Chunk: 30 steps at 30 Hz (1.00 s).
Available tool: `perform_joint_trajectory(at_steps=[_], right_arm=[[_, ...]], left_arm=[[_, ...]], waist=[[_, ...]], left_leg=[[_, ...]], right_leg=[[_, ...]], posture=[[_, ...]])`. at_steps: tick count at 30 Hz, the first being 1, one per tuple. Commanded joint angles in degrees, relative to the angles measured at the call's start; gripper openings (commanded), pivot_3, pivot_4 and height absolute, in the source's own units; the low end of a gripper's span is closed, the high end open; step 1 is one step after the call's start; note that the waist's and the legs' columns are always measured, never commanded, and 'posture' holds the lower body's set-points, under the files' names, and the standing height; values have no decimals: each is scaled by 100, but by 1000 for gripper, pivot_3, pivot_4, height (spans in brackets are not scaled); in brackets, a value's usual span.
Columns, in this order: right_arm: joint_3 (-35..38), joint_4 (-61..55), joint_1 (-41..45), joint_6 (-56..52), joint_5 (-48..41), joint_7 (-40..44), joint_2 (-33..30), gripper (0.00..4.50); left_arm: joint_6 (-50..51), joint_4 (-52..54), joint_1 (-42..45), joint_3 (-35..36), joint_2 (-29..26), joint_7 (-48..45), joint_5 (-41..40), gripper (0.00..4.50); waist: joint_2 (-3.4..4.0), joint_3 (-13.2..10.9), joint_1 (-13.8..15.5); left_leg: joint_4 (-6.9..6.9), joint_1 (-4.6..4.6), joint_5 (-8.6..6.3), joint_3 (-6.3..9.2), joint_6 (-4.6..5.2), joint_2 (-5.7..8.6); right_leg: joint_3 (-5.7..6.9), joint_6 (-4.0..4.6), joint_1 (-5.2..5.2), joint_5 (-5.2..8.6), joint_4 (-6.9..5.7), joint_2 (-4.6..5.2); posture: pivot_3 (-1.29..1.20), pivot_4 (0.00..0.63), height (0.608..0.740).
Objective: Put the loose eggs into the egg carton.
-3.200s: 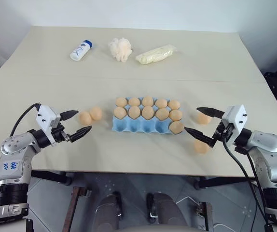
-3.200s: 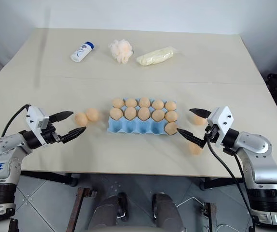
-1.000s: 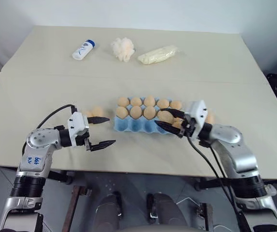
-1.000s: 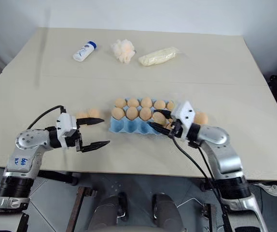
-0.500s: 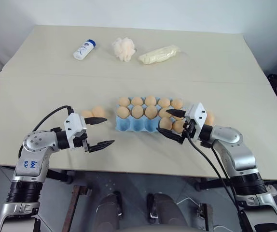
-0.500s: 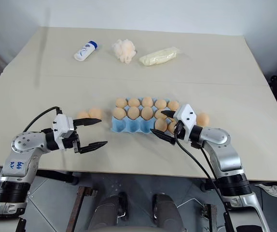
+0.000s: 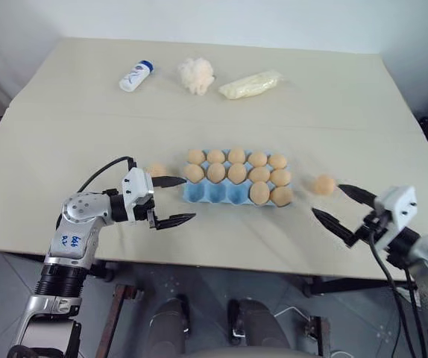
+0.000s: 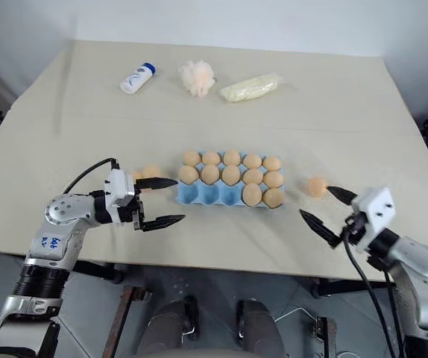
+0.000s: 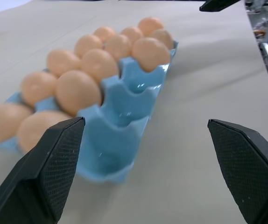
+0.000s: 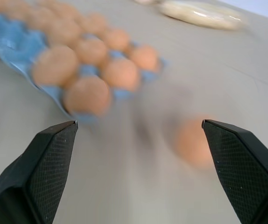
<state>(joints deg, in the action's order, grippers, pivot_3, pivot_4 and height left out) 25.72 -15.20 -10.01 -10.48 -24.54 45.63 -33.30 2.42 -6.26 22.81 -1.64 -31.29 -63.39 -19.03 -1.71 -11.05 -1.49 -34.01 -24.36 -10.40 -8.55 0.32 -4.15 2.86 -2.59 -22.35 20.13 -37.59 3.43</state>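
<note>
Along the far edge of the beige tabletop [image 7: 65, 127] lie a white bottle with a blue cap [image 7: 135, 76], a fluffy cream puff [image 7: 197, 74] and a pale yellow bag [image 7: 250, 84].

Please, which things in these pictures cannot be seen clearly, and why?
- Loose eggs left of the egg carton, head views: the left gripper covers them, so their count is unclear.
- Loose egg, right wrist view: blurred.
- White bottle, head views: label too small to read.
</note>
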Motion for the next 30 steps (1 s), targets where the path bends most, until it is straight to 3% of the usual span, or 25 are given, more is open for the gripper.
perform_joint_trajectory(at_steps=[1,6,13,21,26,30], right_arm=[[416,-21,-267,431,30,-338,224,4463],[204,173,-228,648,163,-447,308,4463],[-545,797,967,220,319,-527,138,4463],[-1232,2613,2639,415,917,-641,140,4463],[-1364,3716,3180,856,1139,-664,208,4463],[-1400,4031,3313,1098,1132,-562,240,3562]], left_arm=[[-101,-40,151,-90,90,-33,37,4500],[-146,-191,313,-160,182,-60,87,4500],[-169,-208,320,-58,157,-18,74,4500],[-104,109,49,118,39,209,52,4500],[-27,410,-177,178,2,299,17,4500],[8,495,-231,239,-21,352,13,4500]], waist=[[0,0,-42],[0,0,-73],[0,0,-90],[0,0,-52],[0,0,-32],[1,0,-29]], left_leg=[[0,2,0,0,-1,1],[-4,12,-7,-2,-16,4],[-5,12,-6,-2,-15,3],[-1,9,7,-2,4,3],[-1,7,8,-5,5,3],[-2,7,9,-5,5,4]], right_leg=[[-1,0,0,0,-2,-1],[-9,-6,4,-5,-3,-1],[-11,-4,4,-7,-3,0],[-9,-3,1,-5,-4,0],[-8,-3,-2,-5,-5,0],[-9,-4,-1,-5,-6,1]], posture=[[0,150,740],[0,150,740],[0,150,740],[0,150,740],[0,150,740],[0,150,740]])
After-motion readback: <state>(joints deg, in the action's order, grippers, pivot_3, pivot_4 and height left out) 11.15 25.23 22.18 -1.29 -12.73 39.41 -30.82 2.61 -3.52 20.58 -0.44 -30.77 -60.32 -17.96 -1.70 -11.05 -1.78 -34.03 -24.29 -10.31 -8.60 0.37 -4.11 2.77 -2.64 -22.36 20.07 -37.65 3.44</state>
